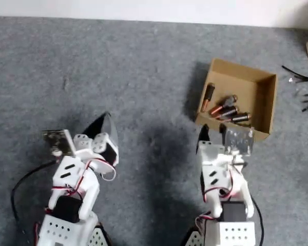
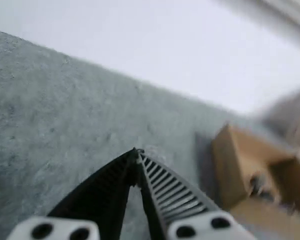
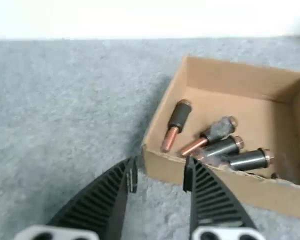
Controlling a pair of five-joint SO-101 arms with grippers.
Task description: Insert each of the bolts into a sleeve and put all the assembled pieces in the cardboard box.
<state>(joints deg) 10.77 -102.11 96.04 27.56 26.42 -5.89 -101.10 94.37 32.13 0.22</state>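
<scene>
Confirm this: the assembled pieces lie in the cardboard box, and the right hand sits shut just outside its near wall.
Not quite: the right hand is open, not shut. The right wrist view shows a clear gap between its fingers. The rest stands: assembled pieces in the cardboard box, the hand just outside its near wall.

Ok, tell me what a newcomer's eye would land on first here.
The open brown cardboard box on the grey carpet, right in the high view, holding four dark sleeves with copper bolts. Then the right arm's black gripper, open outside its near wall; the left gripper is shut over carpet.
</scene>
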